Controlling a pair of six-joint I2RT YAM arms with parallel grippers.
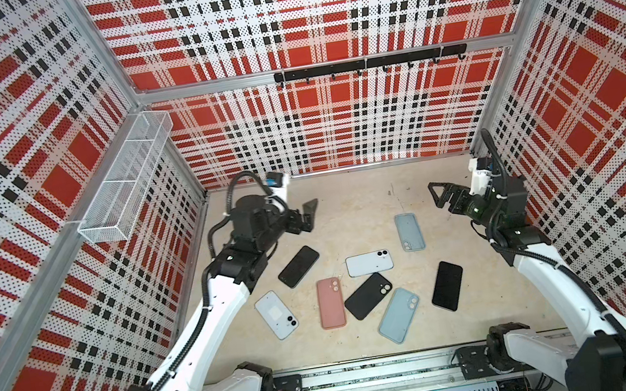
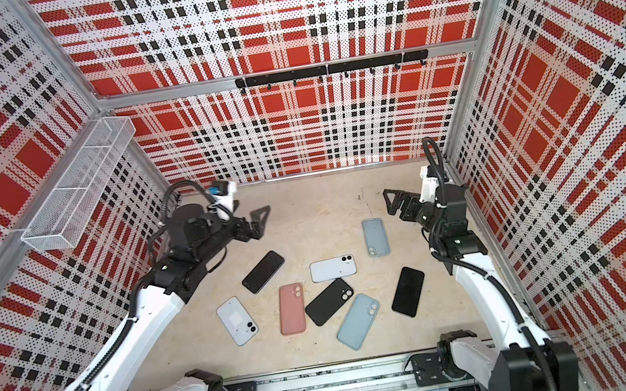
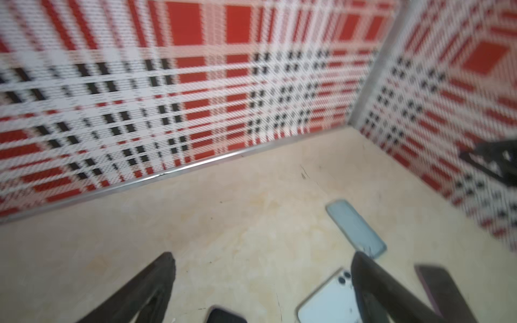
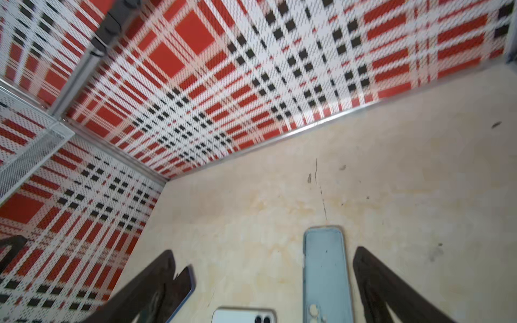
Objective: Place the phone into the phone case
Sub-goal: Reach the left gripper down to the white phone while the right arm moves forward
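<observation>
Left wrist: white phone (image 3: pixel 324 303) half-hidden.

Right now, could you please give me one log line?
left gripper: open, empty; right gripper: open, empty; pale blue phone case: flat on beige table, untouched

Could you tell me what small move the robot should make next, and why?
Probably lower the right claw, open and empty, toward the black phone lying screen-up on its side; the blue case nearest that claw appears to lie hollow side up, ready for a phone.
</observation>
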